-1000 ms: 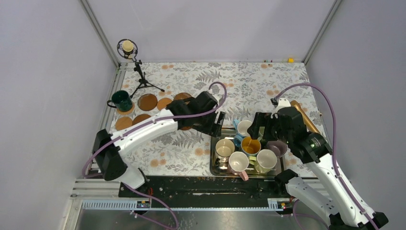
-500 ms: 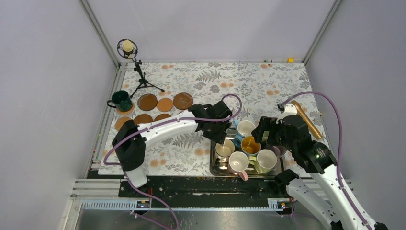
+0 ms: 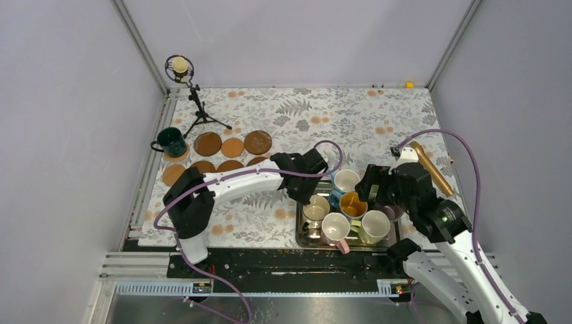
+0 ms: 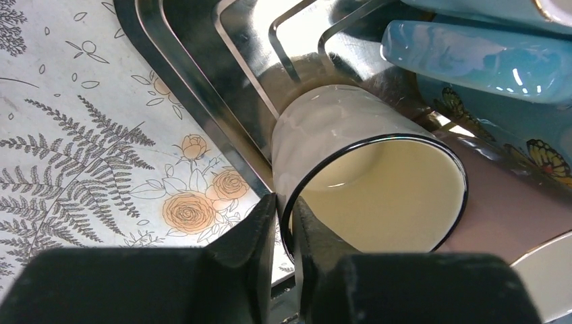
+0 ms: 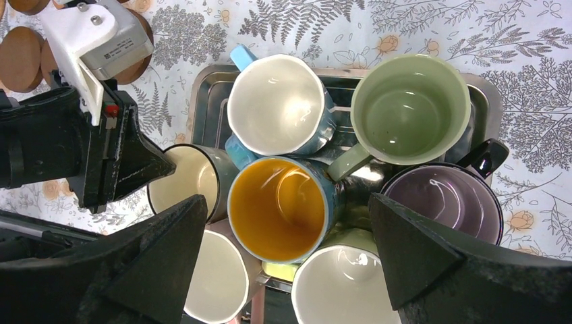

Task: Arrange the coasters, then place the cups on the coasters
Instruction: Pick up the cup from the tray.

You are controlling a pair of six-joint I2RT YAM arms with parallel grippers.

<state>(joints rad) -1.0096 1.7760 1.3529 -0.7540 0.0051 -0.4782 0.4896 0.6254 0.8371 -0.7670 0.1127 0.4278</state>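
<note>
Our left hand (image 4: 286,226) is pinched narrow on the cream-white ceramic mug (image 4: 367,189). It grips the dark rim on the side facing the tray's left wall, with one finger inside the mouth and the other outside against the wall. That mug stands upright at the left side of the rectangular steel tray (image 4: 202,88), just beside the tray's raised edge. We see the light blue ceramic mug (image 4: 472,57) close behind it and the pink ceramic mug (image 3: 335,227) close on its near-right side, so it is hemmed in on two sides.

The left arm reaches long and low from its base toward the right across the floral-patterned desk (image 3: 303,108), its wrist tipped down over the tray's left rim. Our right hand (image 5: 287,200) hangs above the tray's middle with its fingers spread wide, holding nothing. The yellow-orange ceramic mug (image 5: 276,209) lies directly beneath it, with the pale green ceramic mug (image 5: 410,104) and the mauve ceramic mug (image 5: 445,202) beside.

Left of the tray, a strip of floral cloth lies between its rim and the round brown coasters (image 3: 233,146), which sit in two rows near the desk's left edge. The dark green ceramic mug (image 3: 172,142) stands on the far-left coaster, well apart from the tray. Beyond the coasters stands the small black microphone tripod (image 3: 199,118).
</note>
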